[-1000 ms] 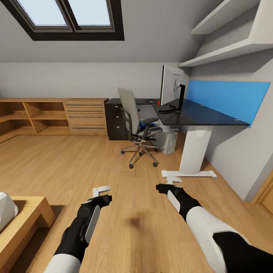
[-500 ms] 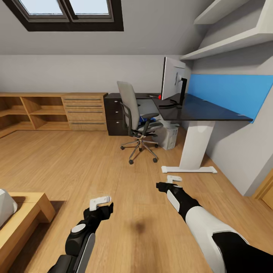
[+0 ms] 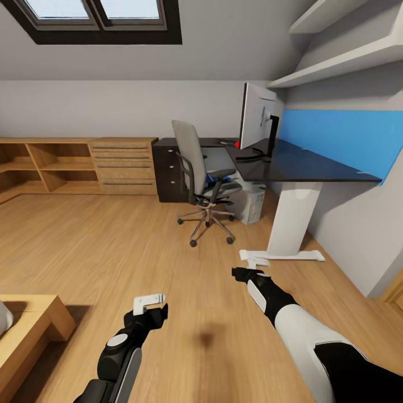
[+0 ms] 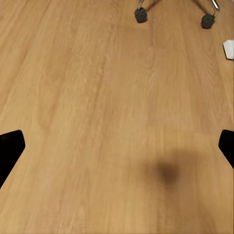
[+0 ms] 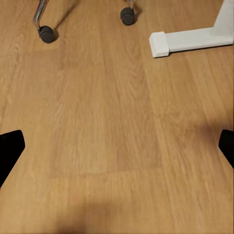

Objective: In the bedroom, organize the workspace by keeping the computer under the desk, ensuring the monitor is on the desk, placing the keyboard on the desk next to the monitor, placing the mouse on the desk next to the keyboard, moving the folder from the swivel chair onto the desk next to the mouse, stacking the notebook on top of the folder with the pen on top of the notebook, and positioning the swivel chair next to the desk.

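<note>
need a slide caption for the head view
Robot faces the swivel chair at the desk bearing the monitor, left gripper and right gripper empty above the wood floor.

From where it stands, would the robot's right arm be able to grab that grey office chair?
Probably not yet. The right gripper hangs open over bare floor, well short of the swivel chair; nothing blocks the way, so rolling closer should do.

Black-topped desk (image 3: pixel 313 167) at far right carries monitor (image 3: pixel 256 116); wood floor (image 3: pixel 112 246) bears swivel chair (image 3: pixel 200 173), left of desk.
</note>
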Available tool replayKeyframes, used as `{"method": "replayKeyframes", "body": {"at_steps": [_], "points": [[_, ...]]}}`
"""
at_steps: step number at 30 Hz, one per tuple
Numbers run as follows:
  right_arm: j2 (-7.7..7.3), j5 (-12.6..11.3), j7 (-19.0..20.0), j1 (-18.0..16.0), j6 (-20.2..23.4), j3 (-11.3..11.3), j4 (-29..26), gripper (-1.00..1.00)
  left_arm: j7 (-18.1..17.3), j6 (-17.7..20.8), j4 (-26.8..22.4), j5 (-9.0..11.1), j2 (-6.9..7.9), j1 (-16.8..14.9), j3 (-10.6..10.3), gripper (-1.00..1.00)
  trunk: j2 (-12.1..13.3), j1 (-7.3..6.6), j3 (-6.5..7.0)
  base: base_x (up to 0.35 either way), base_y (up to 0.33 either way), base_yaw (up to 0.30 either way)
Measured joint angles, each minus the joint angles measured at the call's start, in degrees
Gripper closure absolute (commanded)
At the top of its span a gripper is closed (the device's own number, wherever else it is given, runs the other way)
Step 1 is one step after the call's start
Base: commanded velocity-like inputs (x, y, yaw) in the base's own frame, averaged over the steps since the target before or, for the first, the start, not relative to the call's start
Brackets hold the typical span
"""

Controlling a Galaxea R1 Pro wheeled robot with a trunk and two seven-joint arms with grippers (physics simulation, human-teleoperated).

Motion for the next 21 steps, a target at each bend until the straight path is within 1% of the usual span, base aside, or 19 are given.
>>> {"method": "replayKeyframes", "body": {"at_steps": [9,19,21], "points": [[-0.03,-0.01,-0.77,0.01,-0.41,-0.03,0.05,-1.0,0.01,-0.03,0.68,0.0,0.0,0.0,0.0,-1.0,0.0,0.0,0.0,0.317,-0.005,0.0],[-0.08,0.0,-0.99,0.01,-0.55,-0.03,0.42,-1.0,-0.01,-0.01,0.73,0.04,0.0,0.0,0.0,-1.0,0.0,0.0,0.0,0.32,-0.067,0.0],[-0.06,0.07,-1.0,0.04,-1.63,-0.02,0.54,-1.0,-0.05,-0.01,0.73,0.06,0.0,0.0,0.0,-1.0,0.0,0.0,0.0,0.32,-0.079,0.0]]}}
